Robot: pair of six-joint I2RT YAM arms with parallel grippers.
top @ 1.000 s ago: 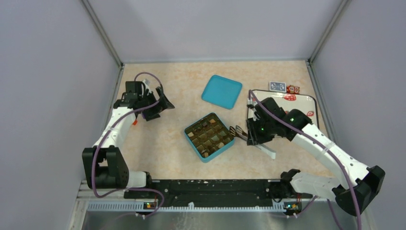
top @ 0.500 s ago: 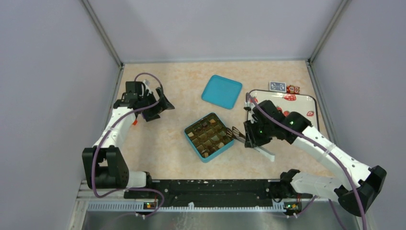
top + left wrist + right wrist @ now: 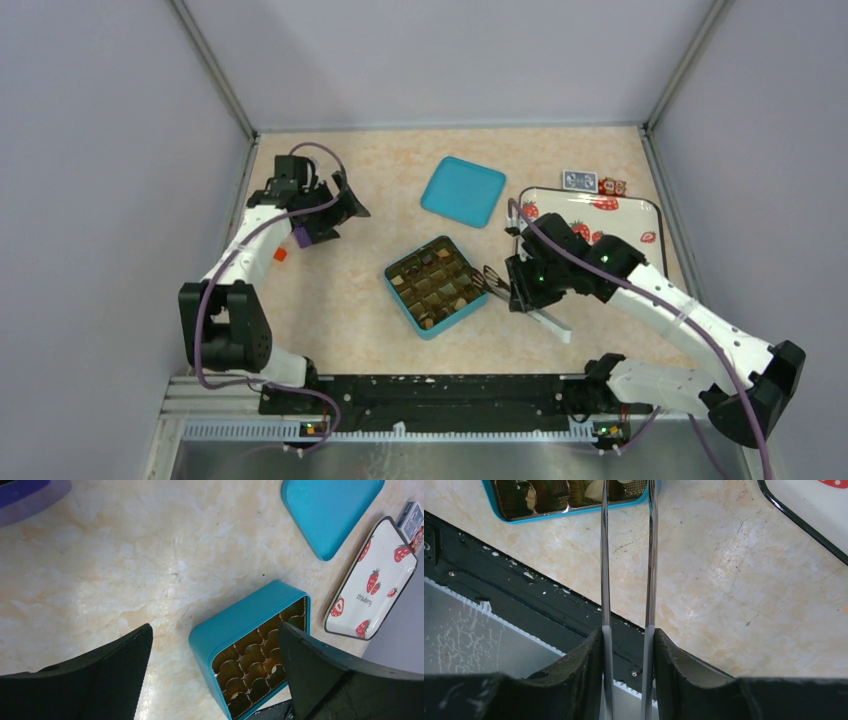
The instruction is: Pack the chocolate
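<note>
The chocolate (image 3: 435, 282) sits as small brown and cream pieces in the gold cups of an open teal box (image 3: 398, 291) at mid-table. My right gripper (image 3: 520, 285) is shut on metal tongs (image 3: 494, 277), whose tips reach the box's right rim. In the right wrist view the gripper (image 3: 628, 635) clamps the two tong arms (image 3: 604, 555), which stay a little apart and run up over the box's corner (image 3: 574, 511), where a cream piece (image 3: 594, 489) shows. My left gripper (image 3: 345, 205) is open and empty at the far left; its view (image 3: 215, 629) looks down on the box (image 3: 240, 625).
The teal lid (image 3: 462, 190) lies behind the box. A strawberry-print tray (image 3: 630, 215) is at the right, with a blue card (image 3: 579, 180) and red wrapped bits (image 3: 612, 186) behind it. A purple object (image 3: 299, 236) and an orange bit (image 3: 280, 254) lie by the left arm.
My left gripper has moved slightly toward the back and right. My right gripper has shifted a little left, keeping the tong tips at the box's right rim.
</note>
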